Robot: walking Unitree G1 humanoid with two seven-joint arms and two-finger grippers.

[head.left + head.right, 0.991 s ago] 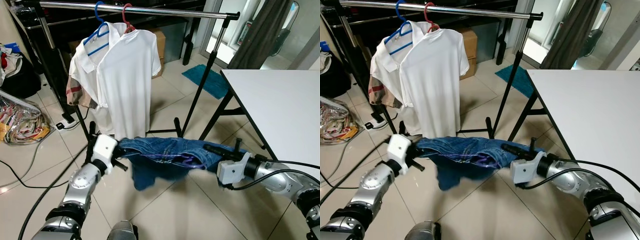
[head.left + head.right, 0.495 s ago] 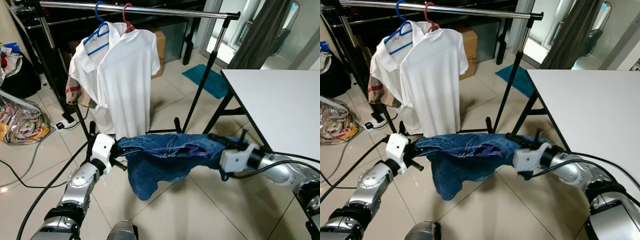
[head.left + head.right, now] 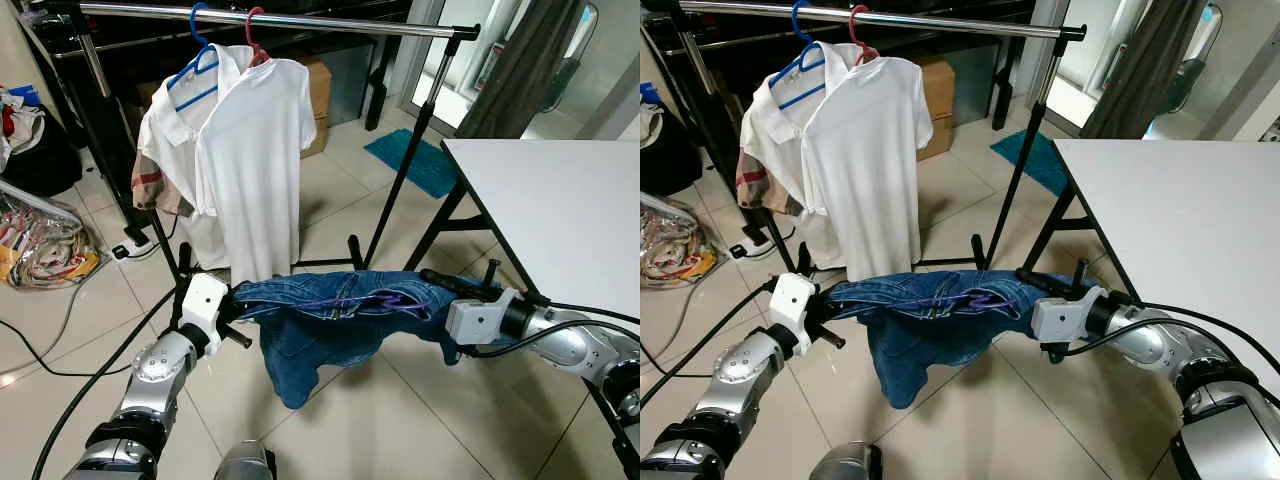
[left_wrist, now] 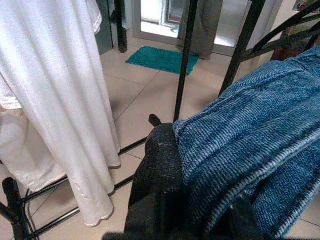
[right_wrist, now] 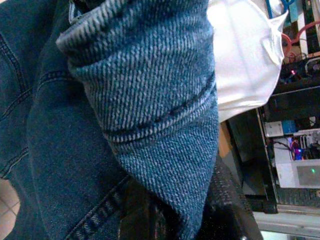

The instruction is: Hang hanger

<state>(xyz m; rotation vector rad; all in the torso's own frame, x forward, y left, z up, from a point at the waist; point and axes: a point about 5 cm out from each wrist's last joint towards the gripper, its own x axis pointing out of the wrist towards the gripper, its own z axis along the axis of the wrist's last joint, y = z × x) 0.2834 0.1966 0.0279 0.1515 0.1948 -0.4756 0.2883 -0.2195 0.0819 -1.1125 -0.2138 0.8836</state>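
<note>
A pair of blue jeans [image 3: 320, 330] is stretched level between my two grippers, low above the floor, with a purple hanger [image 3: 385, 299] showing along its top edge. My left gripper [image 3: 238, 306] is shut on the jeans' left end, where denim [image 4: 250, 130] drapes over a black finger [image 4: 157, 185]. At the other end my right gripper [image 3: 447, 286] is shut on the denim [image 5: 150, 75]. One fold hangs down beneath. The clothes rail [image 3: 300, 20] runs across above and beyond, holding a white shirt [image 3: 250, 150] on a red hanger [image 3: 255, 30] and another on a blue hanger [image 3: 195, 65].
A white table [image 3: 560, 200] stands at the right, its black legs close to my right arm. The rail's upright [image 3: 405, 160] and foot stand just behind the jeans. Bags [image 3: 40, 250] and a black cable [image 3: 60, 375] lie on the tiles at left. Further back lies a teal mat [image 3: 415, 160].
My right gripper has risen and drawn to the right, pulling the jeans taut and level. The loose fold has dropped lower beneath them. The left gripper has barely shifted.
</note>
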